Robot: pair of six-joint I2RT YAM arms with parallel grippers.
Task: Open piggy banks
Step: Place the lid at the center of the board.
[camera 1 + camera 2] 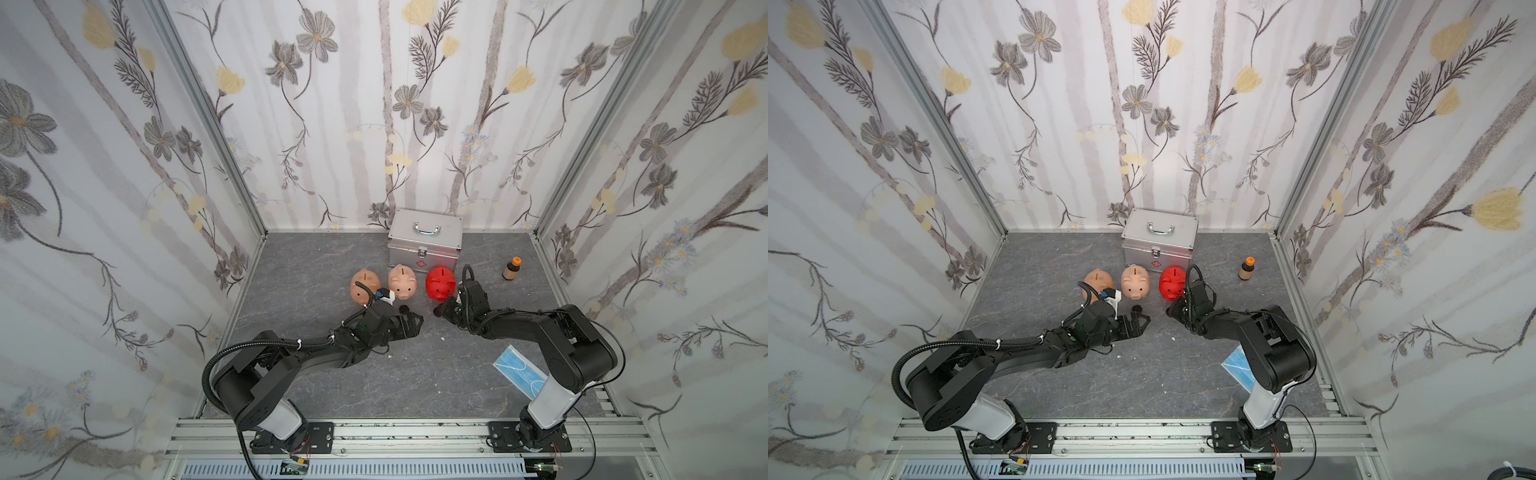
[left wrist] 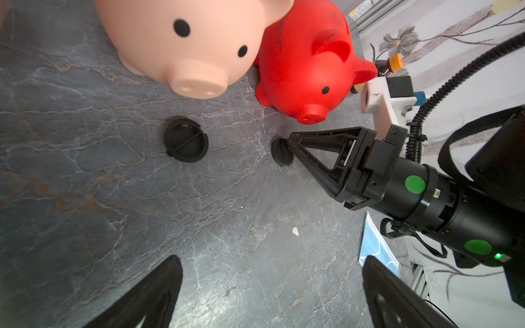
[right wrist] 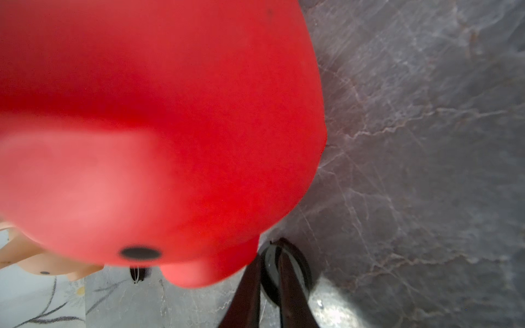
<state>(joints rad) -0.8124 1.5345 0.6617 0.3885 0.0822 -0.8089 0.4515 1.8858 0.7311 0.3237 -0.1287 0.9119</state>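
Three piggy banks stand in a row before the case in both top views: a peach one [image 1: 360,286], a second peach one [image 1: 402,282] and a red one [image 1: 440,284]. One black plug [image 2: 186,140] lies flat on the floor in front of the middle pig. My right gripper [image 3: 270,252] is beside the red pig's [image 3: 170,113] snout, its jaws close together on the rib of a second black plug [image 2: 280,152], which stands on edge on the floor. My left gripper [image 2: 270,258] hovers open and empty over bare floor, short of both plugs.
A silver metal case [image 1: 426,243] stands behind the pigs against the back wall. A brown bottle with an orange cap [image 1: 512,269] is to its right. A blue face mask [image 1: 517,372] lies by the right arm's base. Patterned walls enclose three sides.
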